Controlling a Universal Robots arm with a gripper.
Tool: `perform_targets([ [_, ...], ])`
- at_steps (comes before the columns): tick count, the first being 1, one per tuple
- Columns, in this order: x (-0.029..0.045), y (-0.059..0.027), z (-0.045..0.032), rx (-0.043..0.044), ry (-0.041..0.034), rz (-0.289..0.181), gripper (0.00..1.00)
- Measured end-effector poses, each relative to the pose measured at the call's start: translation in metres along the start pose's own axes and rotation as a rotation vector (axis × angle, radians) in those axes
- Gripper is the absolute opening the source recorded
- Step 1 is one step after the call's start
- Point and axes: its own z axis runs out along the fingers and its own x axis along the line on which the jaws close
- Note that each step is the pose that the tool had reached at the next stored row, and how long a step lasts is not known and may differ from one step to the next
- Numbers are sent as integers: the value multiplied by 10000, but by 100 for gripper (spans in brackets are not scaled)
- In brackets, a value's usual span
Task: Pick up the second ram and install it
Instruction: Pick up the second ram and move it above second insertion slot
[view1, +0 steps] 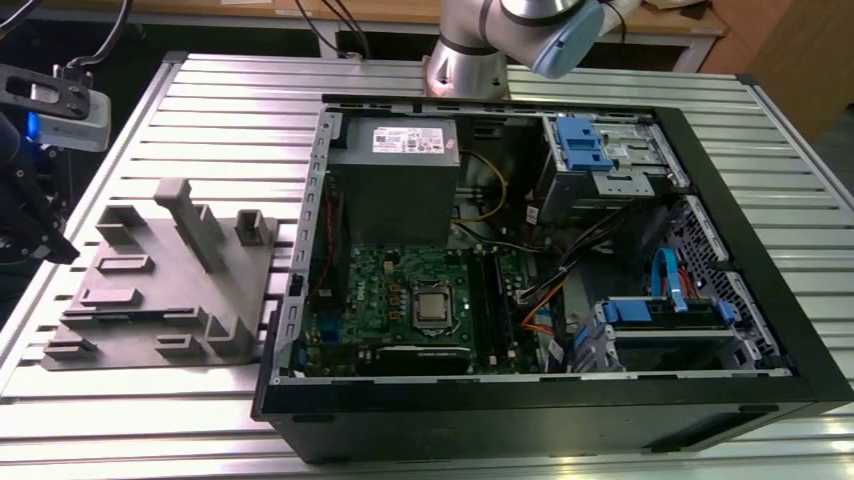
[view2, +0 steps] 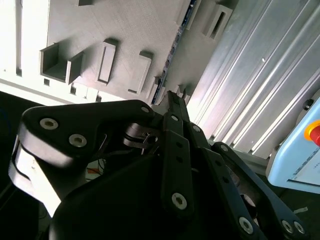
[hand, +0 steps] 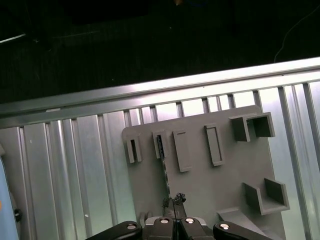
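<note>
1. Grey plastic fixture block (view1: 154, 290) sits on the slatted metal table (view1: 200, 85), at nine o'clock from the open computer case (view1: 561, 400) in the exterior view.
2. In both wrist views the gripper (hand: 173, 201) has its fingers drawn together, empty, above the second ram (hand: 160, 146), a thin dark strip seen edge-on.
3. Taking the fingers' closing line as three-to-nine, the ram's long axis runs twelve-to-six below them, with its length still in the fixture block.
4. The strip is not clear of its slot.
5. Green motherboard (view1: 394, 300) lies inside the case, at three o'clock from the fixture block in the exterior view, well apart from the ram.
</note>
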Motion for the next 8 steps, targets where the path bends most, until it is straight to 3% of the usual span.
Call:
perform_targets([
  [8, 1, -2, 36, -1, 1, -4, 7],
])
